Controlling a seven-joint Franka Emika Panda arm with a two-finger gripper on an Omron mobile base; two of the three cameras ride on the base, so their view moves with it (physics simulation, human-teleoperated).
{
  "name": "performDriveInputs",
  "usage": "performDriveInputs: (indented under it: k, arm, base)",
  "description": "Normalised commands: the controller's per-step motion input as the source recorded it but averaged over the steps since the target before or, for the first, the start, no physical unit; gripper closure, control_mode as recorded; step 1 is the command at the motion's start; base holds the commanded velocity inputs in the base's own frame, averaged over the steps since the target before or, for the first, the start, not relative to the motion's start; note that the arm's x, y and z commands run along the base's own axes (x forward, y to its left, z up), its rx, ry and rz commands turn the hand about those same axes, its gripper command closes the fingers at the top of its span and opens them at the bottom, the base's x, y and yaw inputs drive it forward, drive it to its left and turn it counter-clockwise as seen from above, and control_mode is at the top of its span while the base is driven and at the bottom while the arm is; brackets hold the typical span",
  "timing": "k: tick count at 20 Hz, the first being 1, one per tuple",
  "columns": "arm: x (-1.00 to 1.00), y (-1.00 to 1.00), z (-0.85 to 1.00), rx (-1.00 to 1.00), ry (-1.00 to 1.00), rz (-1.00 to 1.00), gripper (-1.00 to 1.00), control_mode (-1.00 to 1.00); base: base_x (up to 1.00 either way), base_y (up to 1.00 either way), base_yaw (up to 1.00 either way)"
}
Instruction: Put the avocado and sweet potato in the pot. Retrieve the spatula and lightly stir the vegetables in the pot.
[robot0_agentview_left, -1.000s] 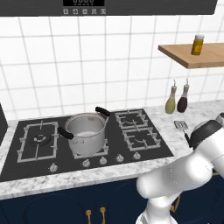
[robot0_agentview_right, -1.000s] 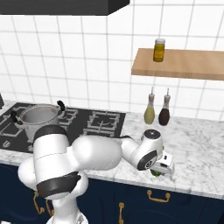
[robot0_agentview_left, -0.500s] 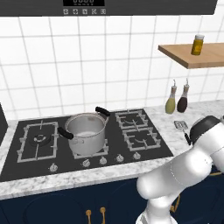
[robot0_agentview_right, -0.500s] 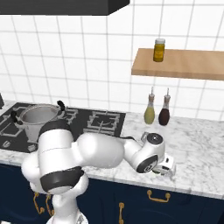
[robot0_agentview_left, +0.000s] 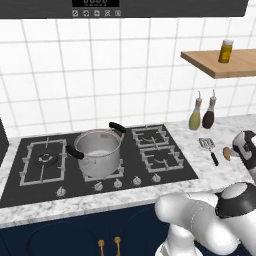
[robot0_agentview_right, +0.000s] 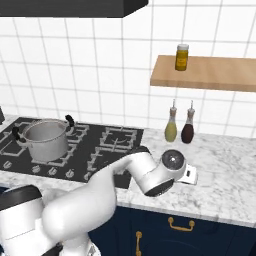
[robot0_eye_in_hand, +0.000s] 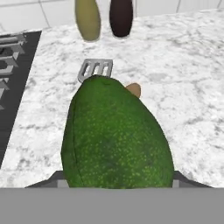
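**Avocado in the hand above the counter**

While the hand (robot0_eye_in_hand: 117, 181) grips the avocado (robot0_eye_in_hand: 116, 140) between its fingers, the green fruit hangs just above the marble counter (robot0_eye_in_hand: 188, 78) to the right of the hob. Past it lies the spatula (robot0_eye_in_hand: 95, 69), its slotted head partly hidden behind the avocado, with the sweet potato (robot0_eye_in_hand: 134, 89) peeking out just beside it. Farther back, an olive-green bottle (robot0_eye_in_hand: 87, 18) and a dark bottle (robot0_eye_in_hand: 120, 16) stand near the tiled wall. The pot (robot0_agentview_left: 98, 151) sits well apart on the black hob (robot0_agentview_left: 45, 172), its inside bare steel.
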Motion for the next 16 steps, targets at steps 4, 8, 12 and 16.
performDriveInputs:
  k: [4,8,12,16]
  arm:
    - [0.18,1.0,1.0,-0.27,-0.01,0.2,1.0,-1.0]
    - [0.37,1.0,1.0,-0.13,-0.17,0.21,1.0,-1.0]
    - [0.51,1.0,0.99,-0.11,-0.16,0.23,1.0,-1.0]
    - [0.44,1.0,0.99,-0.1,-0.02,0.22,1.0,-1.0]
  base:
    - [0.0,0.0,0.0]
    - [0.0,0.0,0.0]
    - [0.0,0.0,0.0]
    - [0.0,0.0,0.0]
